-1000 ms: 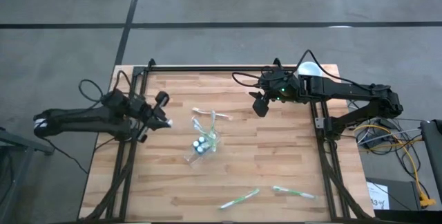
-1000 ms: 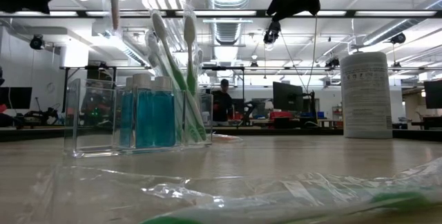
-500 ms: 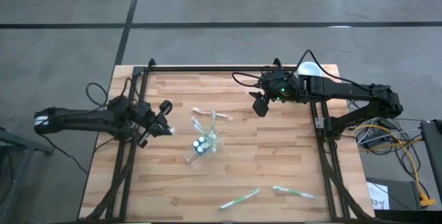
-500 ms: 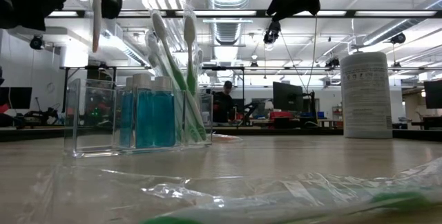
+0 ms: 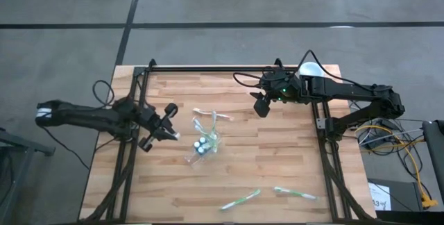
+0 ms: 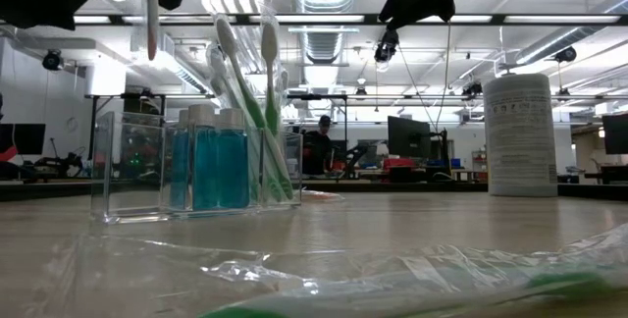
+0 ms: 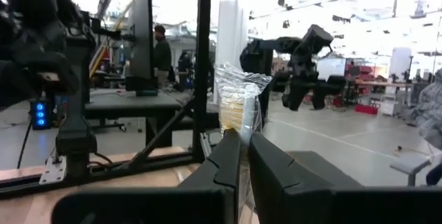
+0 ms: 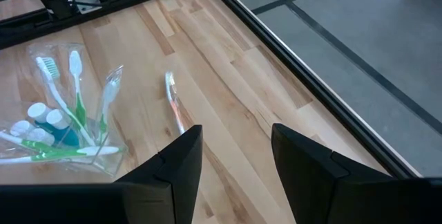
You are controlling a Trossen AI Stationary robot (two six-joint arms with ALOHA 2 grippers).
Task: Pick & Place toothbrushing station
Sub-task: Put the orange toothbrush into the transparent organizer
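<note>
Nearest: two wrapped toothbrushes [image 5: 241, 198] and [image 5: 295, 194] lie on the surface [image 5: 277, 155] at its near edge, untouched, well apart from the holder.
Middle: the clear holder [image 5: 205, 140] stands mid-surface with green toothbrushes [image 6: 257, 92] upright in it and small blue bottles [image 6: 206, 166] beside them.
Left claw [image 5: 165, 123]: pinching a wrapped toothbrush [image 7: 237, 106], held upright in the air just beside the holder and above its rim level.
Step in hand: looks like dropping this brush into a free slot of the holder.
Doing it well: bring the handle over an empty compartment, keep it vertical, lower until the end is inside, only then let go; steer clear of the brushes already standing there, since a nudge could tip the light holder.
Right claw [image 5: 261, 105]: spread, holding nothing, waiting above the far side of the surface.
Far: another wrapped toothbrush [image 8: 174, 101] lies beyond the holder, near that claw.
</note>
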